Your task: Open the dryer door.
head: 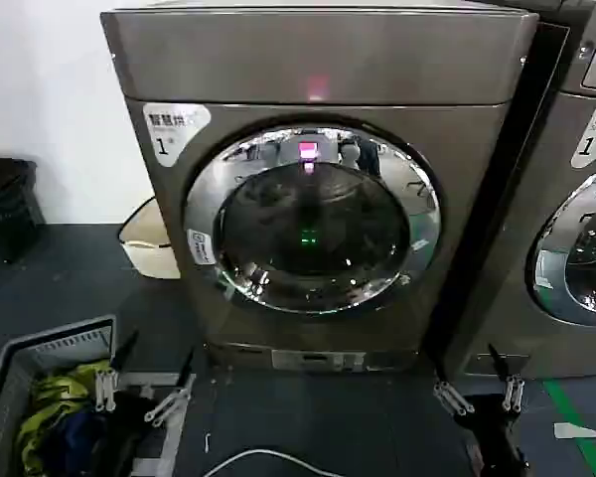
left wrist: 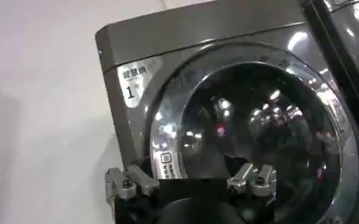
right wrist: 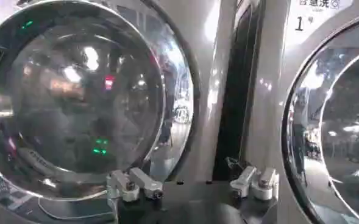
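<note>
From the head camera you had two machines before you: the dryer (head: 318, 189), standing centre with its white corner label (head: 174, 129) marked "1" and one pink indicator light (head: 316, 87) lit, and a second matching machine (head: 561, 199) just beside it on the right. The dryer door (head: 313, 219) was closed flush against the front, its chrome ring unbroken around the dark glass. One grey basket (head: 40, 383) of clothes sat on the floor at the lower left, and one white cable (head: 268, 457) lay on the floor. Your left gripper (head: 144, 396) hung low in front of the dryer's left side, fingers spread apart, holding nothing; your right gripper (head: 482, 393) hung low near the gap between the two machines, likewise spread and empty. In the left wrist view, the left gripper (left wrist: 191, 181) stood released in front of the dryer door (left wrist: 252, 128), apart from the chrome ring. In the right wrist view, the right gripper (right wrist: 194, 182) stood released as well, facing the strip between the dryer door (right wrist: 81, 97) and the second machine's door (right wrist: 331, 122), touching neither.
</note>
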Tool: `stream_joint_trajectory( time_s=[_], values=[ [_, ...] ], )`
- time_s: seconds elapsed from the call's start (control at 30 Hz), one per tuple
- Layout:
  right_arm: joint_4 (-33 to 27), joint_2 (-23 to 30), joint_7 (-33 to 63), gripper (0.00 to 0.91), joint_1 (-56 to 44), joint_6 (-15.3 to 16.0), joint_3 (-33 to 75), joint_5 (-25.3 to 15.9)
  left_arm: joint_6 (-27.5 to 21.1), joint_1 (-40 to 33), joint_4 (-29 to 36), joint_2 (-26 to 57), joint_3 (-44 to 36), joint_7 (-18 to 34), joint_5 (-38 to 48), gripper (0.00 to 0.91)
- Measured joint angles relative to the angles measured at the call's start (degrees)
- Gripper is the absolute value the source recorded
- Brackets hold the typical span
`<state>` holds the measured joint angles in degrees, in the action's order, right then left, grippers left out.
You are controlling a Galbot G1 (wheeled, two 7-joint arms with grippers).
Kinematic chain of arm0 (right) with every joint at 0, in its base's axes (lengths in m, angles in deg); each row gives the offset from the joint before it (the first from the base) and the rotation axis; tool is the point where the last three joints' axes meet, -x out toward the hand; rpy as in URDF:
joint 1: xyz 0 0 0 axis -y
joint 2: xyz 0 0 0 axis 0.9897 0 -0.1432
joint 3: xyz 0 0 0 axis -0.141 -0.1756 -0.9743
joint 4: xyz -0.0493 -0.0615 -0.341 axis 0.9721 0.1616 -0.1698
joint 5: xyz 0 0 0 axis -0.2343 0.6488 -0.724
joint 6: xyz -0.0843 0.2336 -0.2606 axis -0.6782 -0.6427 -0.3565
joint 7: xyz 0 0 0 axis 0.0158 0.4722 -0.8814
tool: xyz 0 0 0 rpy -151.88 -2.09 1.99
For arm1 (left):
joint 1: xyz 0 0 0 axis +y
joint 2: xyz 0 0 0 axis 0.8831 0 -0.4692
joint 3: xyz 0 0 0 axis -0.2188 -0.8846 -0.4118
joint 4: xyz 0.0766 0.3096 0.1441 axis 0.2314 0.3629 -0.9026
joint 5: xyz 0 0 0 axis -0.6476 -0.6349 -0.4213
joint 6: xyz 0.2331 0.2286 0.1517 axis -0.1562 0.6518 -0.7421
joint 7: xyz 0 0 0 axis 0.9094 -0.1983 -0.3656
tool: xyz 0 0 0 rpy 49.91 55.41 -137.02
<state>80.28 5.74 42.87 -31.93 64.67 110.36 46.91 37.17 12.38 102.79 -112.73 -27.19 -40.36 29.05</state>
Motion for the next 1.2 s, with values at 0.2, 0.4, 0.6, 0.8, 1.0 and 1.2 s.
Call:
stream_joint_trajectory(
  time_s=[0.2, 0.4, 0.6, 0.8, 1.0, 1.2],
  values=[
    [-1.7, -3.9, -3.1, 0.907, 4.0, 0.9, -1.8, 1.9, 0.0, -0.1, 0.1, 0.5, 0.0, -0.3, 0.0, 0.907],
    [-6.4, -10.8, -5.7, 0.907, 11.7, 3.6, -4.7, 5.6, 0.1, 0.4, 1.0, 0.5, 0.1, -0.7, -0.3, 0.907],
    [-10.4, -17.9, -7.2, 0.907, 20.7, 4.4, -9.8, 10.0, 0.4, 1.2, 1.6, 0.1, 0.5, -1.0, -0.7, 0.907],
    [-13.4, -23.5, -7.9, 0.907, 28.9, 5.1, -16.4, 14.0, 0.5, 1.7, 2.0, -0.4, 0.6, -1.2, -1.3, 0.907],
    [-16.3, -27.2, -8.4, 0.907, 37.0, 4.7, -23.6, 16.0, 0.7, 2.2, 2.3, -1.0, 0.5, -1.3, -1.9, 0.907],
    [-20.0, -28.3, -7.9, 0.907, 44.9, 3.9, -30.5, 16.7, 0.8, 2.4, 2.5, -1.3, 0.5, -1.4, -2.3, 0.907]
  ],
)
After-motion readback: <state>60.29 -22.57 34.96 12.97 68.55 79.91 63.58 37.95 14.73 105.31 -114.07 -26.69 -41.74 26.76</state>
